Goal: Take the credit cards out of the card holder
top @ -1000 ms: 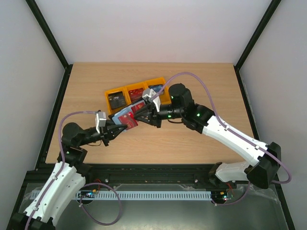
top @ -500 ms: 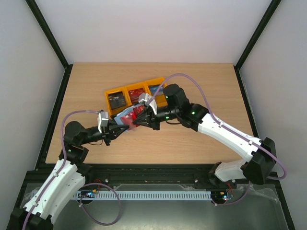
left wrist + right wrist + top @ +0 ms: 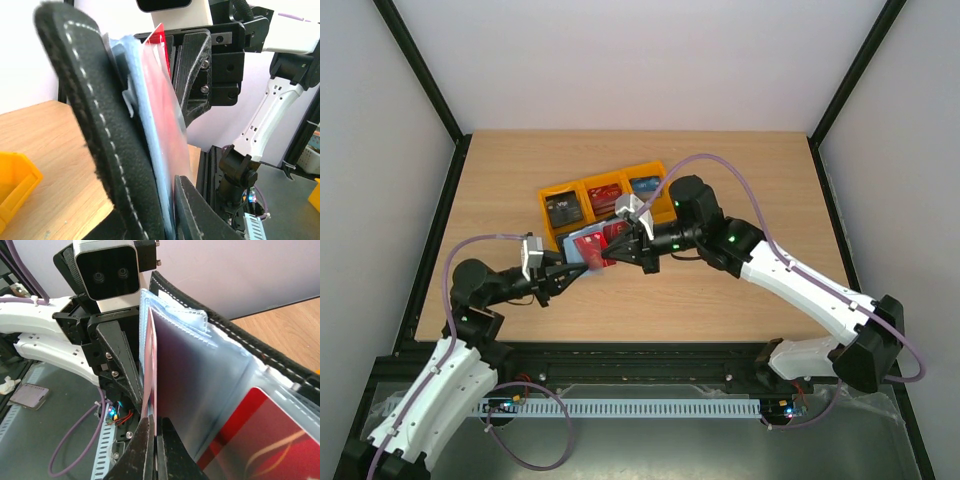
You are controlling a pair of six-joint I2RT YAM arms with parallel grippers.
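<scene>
you're looking at a card holder (image 3: 100, 130) that's black outside with a white dashed stitch line, pale blue-grey and see-through inside. red card (image 3: 167, 100) sits in it. yellow bin (image 3: 15, 185). table (image 3: 740, 180) is light wood grain. cables (image 3: 720, 160) are purple.

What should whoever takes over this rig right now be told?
The left gripper is shut on the holder, held up on edge between the arms.
The right gripper is shut on the edge of a red card that is not yet clear of the holder.
Done: grey card, binned red card and blue card, one per compartment of the bin.
Left: pull the red card free and bin it; a second red card sits in another pocket.
</scene>
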